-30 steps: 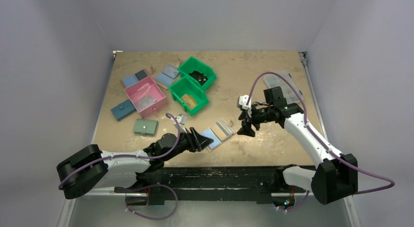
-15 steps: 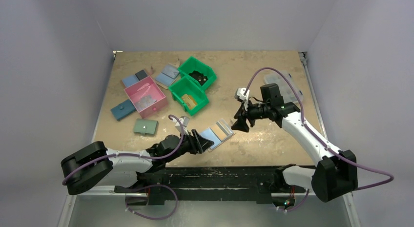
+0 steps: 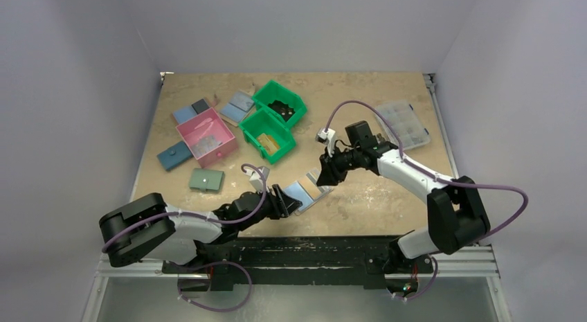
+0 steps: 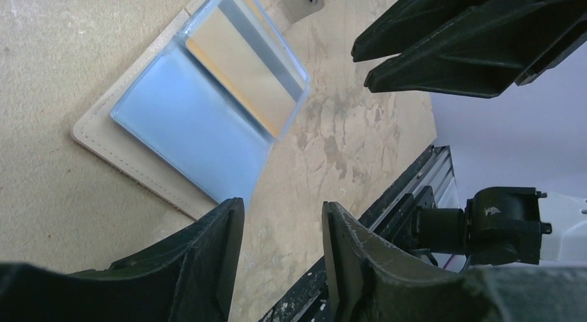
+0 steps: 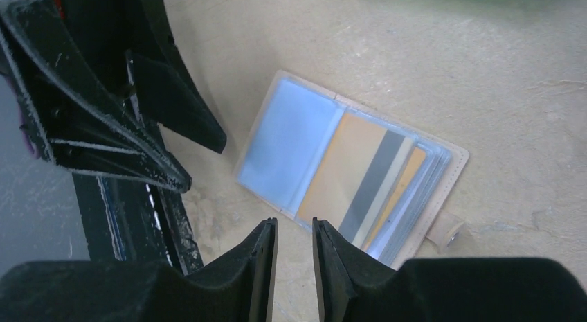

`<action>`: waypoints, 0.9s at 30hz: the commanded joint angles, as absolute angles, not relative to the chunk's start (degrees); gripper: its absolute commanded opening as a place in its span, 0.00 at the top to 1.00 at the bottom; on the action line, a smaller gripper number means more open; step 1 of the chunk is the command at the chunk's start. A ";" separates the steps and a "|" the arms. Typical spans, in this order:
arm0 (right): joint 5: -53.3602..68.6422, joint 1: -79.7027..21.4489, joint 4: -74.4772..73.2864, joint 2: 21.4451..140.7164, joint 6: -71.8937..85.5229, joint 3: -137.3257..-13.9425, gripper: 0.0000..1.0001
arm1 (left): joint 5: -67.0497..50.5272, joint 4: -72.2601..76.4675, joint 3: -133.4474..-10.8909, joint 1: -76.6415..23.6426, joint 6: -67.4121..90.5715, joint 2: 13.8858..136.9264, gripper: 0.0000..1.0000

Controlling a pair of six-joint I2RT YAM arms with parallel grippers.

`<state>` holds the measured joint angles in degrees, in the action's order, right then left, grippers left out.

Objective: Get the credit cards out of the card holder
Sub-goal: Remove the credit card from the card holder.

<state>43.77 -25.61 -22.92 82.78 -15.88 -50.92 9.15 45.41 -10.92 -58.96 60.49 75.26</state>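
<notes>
The card holder (image 3: 309, 187) lies open and flat on the table, beige rim up, with a light-blue panel (image 5: 287, 138) on one half. The other half holds the credit cards (image 5: 346, 171) in clear sleeves, the top one yellow-orange with a grey stripe (image 4: 244, 67). My left gripper (image 3: 291, 200) sits low at the holder's near-left corner, open, nothing between its fingers (image 4: 280, 228). My right gripper (image 3: 325, 175) hovers at the holder's far-right side, jaws a narrow gap apart and empty (image 5: 294, 232), pointing at the panel's near edge.
Two green bins (image 3: 266, 136) and a pink bin (image 3: 205, 136) stand at the back left. A sage-green wallet (image 3: 207, 179) and a dark-blue wallet (image 3: 174, 156) lie beside them. A clear organiser box (image 3: 403, 124) is at the back right. The black front rail (image 3: 311, 243) runs close in front of the holder.
My right gripper has swung left and down to the card holder, its jaws narrowing. The left gripper has crept a little closer to the holder. The holder has not moved.
</notes>
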 commanded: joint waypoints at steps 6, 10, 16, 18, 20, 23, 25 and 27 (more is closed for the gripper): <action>40.14 -26.01 -17.20 88.35 -6.78 -56.48 0.66 | 13.39 52.59 -16.10 -59.17 60.68 81.31 0.56; 40.25 -26.10 -18.68 92.14 -7.09 -58.41 0.66 | 14.04 51.59 -19.06 -59.20 62.87 84.88 0.56; 37.17 -26.19 -18.23 93.45 -6.61 -57.76 0.63 | 16.19 50.62 -20.23 -59.18 67.85 88.65 0.59; 36.25 -26.17 -18.85 94.83 -6.80 -57.98 0.63 | 16.87 49.48 -20.86 -59.21 69.14 89.50 0.60; 35.79 -26.17 -19.17 95.90 -7.01 -58.24 0.63 | 17.05 47.89 -21.90 -59.20 69.87 90.31 0.61; 34.65 -26.15 -19.14 96.15 -7.03 -58.21 0.63 | 16.85 47.16 -23.19 -59.21 70.16 91.91 0.61; 34.03 -26.20 -19.11 96.15 -7.08 -58.18 0.62 | 16.64 47.03 -24.03 -59.16 70.45 92.90 0.61; 33.57 -26.16 -19.09 96.30 -7.12 -58.18 0.62 | 16.08 46.83 -24.70 -59.18 70.61 93.84 0.61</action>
